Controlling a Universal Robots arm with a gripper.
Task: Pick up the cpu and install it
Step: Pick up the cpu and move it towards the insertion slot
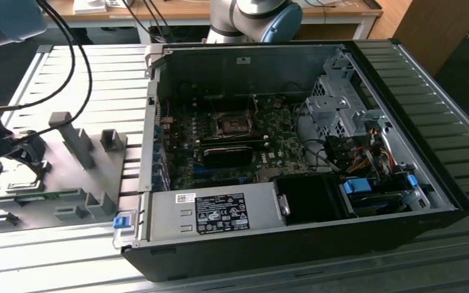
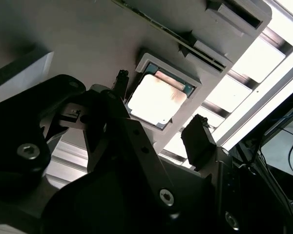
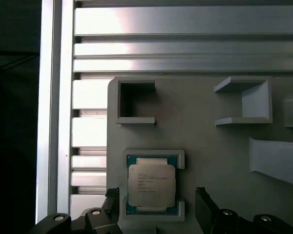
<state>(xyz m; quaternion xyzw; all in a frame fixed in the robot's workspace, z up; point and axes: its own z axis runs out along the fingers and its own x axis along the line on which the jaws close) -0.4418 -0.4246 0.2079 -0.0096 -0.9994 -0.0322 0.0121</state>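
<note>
**1. Claw state.** In both wrist views I saw the gripper [image 3: 156, 196] spread wide. Its 2 dark fingers [image 2: 199, 134] stood 1 on each side of the cpu [image 3: 151, 185], outside the raised grey frame [image 3: 154, 154] that bordered the chip. A gap showed between each fingertip and that frame. The claw held nothing and touched nothing that I could see.

**2. Location of the cpu.** The cpu lay flat, metal lid up, in a square pocket on the grey fixture plate [image 3: 215, 161]. The green edge of its substrate showed around the lid. In the second wrist view the lid reflected the light strongly, and the chip lay between the 2 fingertips.

**3. Fixture.** On the same plate I noted 2 open-sided grey blocks [image 3: 136, 120], near the pocket but apart from it. The plate rested on a slotted aluminium table [image 3: 185, 48].

**4. Exterior view.** The fixture plate sat at the exterior view's left, just beside an open computer case [image 1: 316, 244]. The motherboard [image 1: 251, 155] lay on the floor of the case. The dark, metal-framed socket [image 1: 236, 126] sat on the motherboard, toward the far wall. The plate stood outside the case, so the cpu on it was well apart from the socket. Black cables [image 1: 80, 73] hung above the table at that side.
</note>
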